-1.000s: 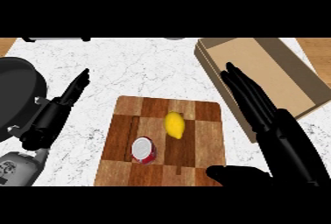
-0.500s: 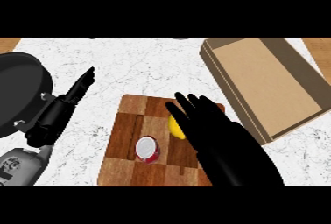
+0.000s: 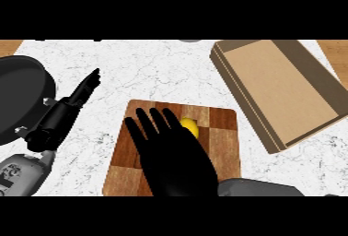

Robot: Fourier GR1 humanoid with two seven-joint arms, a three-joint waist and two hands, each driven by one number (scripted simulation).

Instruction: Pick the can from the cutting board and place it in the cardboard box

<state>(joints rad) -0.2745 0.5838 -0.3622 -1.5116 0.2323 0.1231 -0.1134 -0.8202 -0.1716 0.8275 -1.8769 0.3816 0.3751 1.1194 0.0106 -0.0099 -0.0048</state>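
White marble ctr [image 3: 156,64] — wood edge [image 3: 8,46] top-left.

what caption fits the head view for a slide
Right hand open over the cutting board beside a yellow fruit; cardboard box at right.

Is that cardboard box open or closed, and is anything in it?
Open and empty: the cardboard box shows its bare floor between raised walls.

We see two matte black hands: the right hand [image 3: 175,159] on a smooth grey right forearm [image 3: 262,188], the left hand [image 3: 65,113] on a grey, dark-marked left forearm [image 3: 24,174].
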